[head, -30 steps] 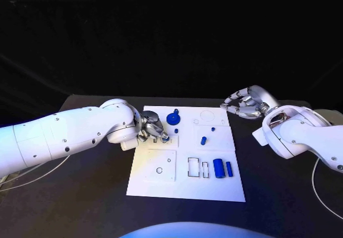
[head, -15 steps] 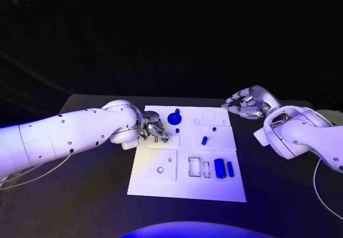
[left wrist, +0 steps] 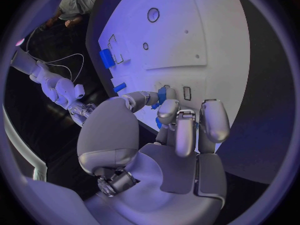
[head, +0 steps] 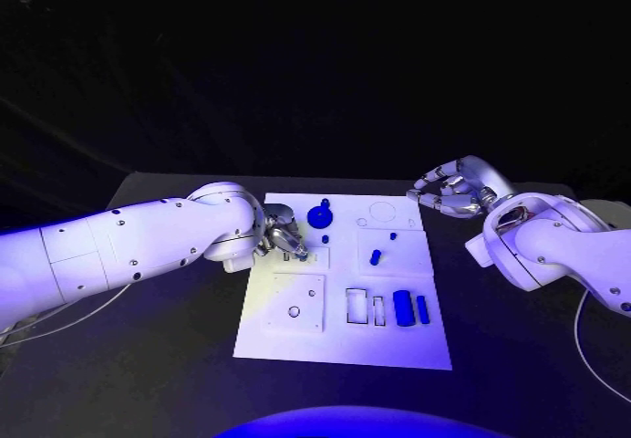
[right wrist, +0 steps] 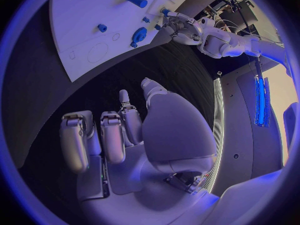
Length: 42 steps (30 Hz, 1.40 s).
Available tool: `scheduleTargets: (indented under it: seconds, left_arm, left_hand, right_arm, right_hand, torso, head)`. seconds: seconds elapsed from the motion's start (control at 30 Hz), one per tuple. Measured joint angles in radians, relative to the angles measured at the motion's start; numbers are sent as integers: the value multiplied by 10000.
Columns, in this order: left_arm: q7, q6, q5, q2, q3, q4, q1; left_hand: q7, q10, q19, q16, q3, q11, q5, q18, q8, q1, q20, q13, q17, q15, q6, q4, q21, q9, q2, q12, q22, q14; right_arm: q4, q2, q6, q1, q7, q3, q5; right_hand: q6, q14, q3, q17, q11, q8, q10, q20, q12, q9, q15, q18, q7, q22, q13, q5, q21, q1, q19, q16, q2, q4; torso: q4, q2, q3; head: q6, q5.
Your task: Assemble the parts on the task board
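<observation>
The task board [head: 345, 342] lies flat at the centre of the black surface [head: 158, 365]. The left hand [head: 283, 237] rests over the board's far-left area, fingers curled down and pinching a small blue part [left wrist: 162, 93] against the board, as the left wrist view shows. A round blue part [head: 320, 217] stands just right of that hand. A small blue peg [head: 375, 257] sits in the middle-right panel. Two blue cylinders [head: 404, 308] lie side by side near the board's near-right edge. The right hand [head: 451, 193] hovers off the board's far-right corner, fingers curled inward, holding nothing.
</observation>
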Motion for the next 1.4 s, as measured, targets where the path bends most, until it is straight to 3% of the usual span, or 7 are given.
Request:
scheduleTargets:
  seconds: [0.53,1.4]
  left_arm:
    - [-41,207,-50,162,-5,-276,5]
    - [-91,654,-186,235,5,-323,13]
  left_hand:
    - [-16,64,0,0,0,-34,50,0,35,-28,1,-42,-1,1,16,0,0,149,-28,-1,9,0]
    - [-17,76,-1,-1,0,-14,47,0,55,-64,1,-66,-2,2,17,0,-1,277,15,-3,63,1]
  right_arm:
    - [10,4,-19,-8,25,-3,7]
    - [47,-37,-25,-13,33,-4,26]
  right_hand:
    - [0,0,24,-2,0,-1,0,-37,0,0,0,0,0,-2,-2,115,0,0,37,0,0,-24]
    - [0,0,46,-4,0,37,0,-37,0,0,0,0,0,5,-4,153,0,0,36,0,0,-35]
  torso:
    - [2,0,-10]
    - [12,-7,-3]
  head:
    - [-31,-2]
    - [-133,0]
